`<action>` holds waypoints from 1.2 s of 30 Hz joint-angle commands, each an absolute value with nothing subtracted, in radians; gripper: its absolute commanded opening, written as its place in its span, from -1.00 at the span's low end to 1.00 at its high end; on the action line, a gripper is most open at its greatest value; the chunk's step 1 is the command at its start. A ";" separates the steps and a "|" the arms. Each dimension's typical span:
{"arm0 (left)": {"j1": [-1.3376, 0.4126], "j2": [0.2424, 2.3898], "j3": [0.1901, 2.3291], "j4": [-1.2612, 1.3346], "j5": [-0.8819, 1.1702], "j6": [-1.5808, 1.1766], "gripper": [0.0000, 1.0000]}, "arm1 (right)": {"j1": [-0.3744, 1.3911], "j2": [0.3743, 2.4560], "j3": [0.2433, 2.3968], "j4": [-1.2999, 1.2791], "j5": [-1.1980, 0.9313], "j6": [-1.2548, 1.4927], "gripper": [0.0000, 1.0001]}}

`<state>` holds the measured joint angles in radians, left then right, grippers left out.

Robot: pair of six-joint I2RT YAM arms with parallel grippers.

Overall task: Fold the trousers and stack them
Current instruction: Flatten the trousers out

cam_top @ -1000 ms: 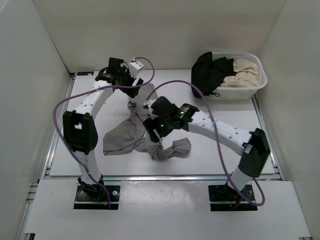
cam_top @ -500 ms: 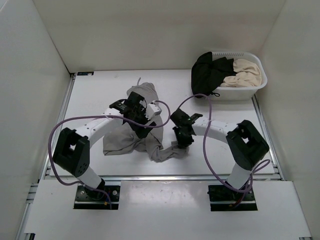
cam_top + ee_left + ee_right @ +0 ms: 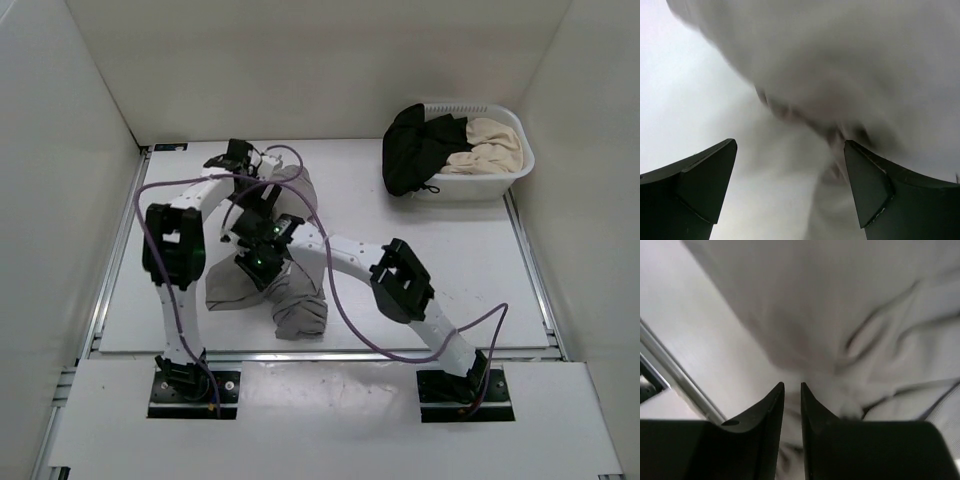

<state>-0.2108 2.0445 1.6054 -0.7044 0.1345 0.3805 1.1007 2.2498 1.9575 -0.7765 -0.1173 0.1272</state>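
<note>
Because the trousers (image 3: 300, 315) are lying soft and limp, a hem is probably suiting pinching; left jaws are gaping, right jaws nearly meeting over them.

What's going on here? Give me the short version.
Two robot arms are working on the grey trousers, which lie crumpled on the table, not yet folded. The left gripper hovers over their far end with its jaws wide open. The right gripper is stretched across to the middle of the cloth, jaws nearly together, apparently pinching a fold. A black garment and a beige garment sit in the basket.
</note>
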 commanded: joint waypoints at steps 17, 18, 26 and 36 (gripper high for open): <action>-0.403 2.255 1.896 -0.801 0.380 0.523 0.08 | 0.910 1.490 1.474 -0.821 0.268 0.199 0.19; -0.429 2.231 1.878 -0.801 0.412 0.579 0.05 | 0.855 1.439 1.445 -0.821 0.279 0.212 0.19; -0.800 1.898 1.511 -0.910 0.482 0.816 0.41 | 0.559 1.396 1.391 -0.805 0.261 0.367 0.17; -0.859 1.525 1.354 -1.012 0.302 0.678 1.00 | 0.538 1.568 1.424 -0.796 0.186 0.436 0.51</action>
